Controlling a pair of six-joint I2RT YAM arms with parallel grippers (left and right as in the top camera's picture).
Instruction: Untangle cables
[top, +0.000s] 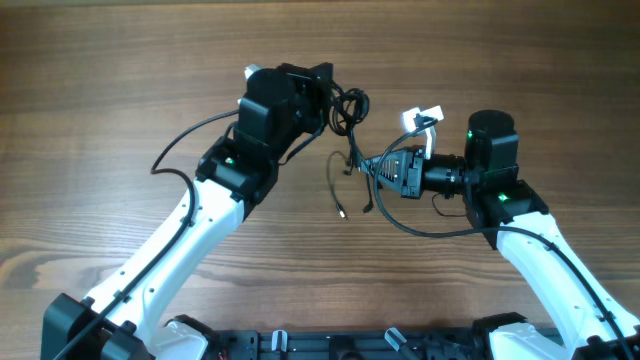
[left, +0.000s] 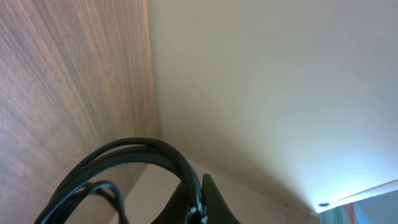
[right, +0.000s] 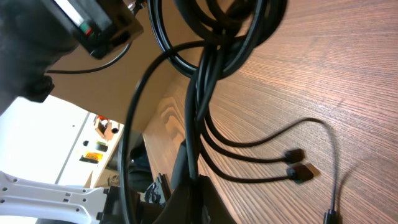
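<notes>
The cables (top: 348, 108) are thin black wires bunched in loops between the two arms, with strands trailing down to a loose end (top: 341, 212) on the table. My left gripper (top: 333, 100) is shut on the top of the bunch; in the left wrist view a loop of the cables (left: 143, 148) arches out from between its closed fingers (left: 214, 202). My right gripper (top: 370, 170) is shut on a lower strand. In the right wrist view the cables (right: 205, 93) run up from its closed jaws (right: 196, 186), and two plug ends (right: 297, 165) hang above the wood.
The wooden table (top: 120, 80) fills the view. A small white piece (top: 422, 117) sits by the right arm's wrist. The thicker black robot cables (top: 185, 140) (top: 430, 230) loop beside the left arm and under the right wrist.
</notes>
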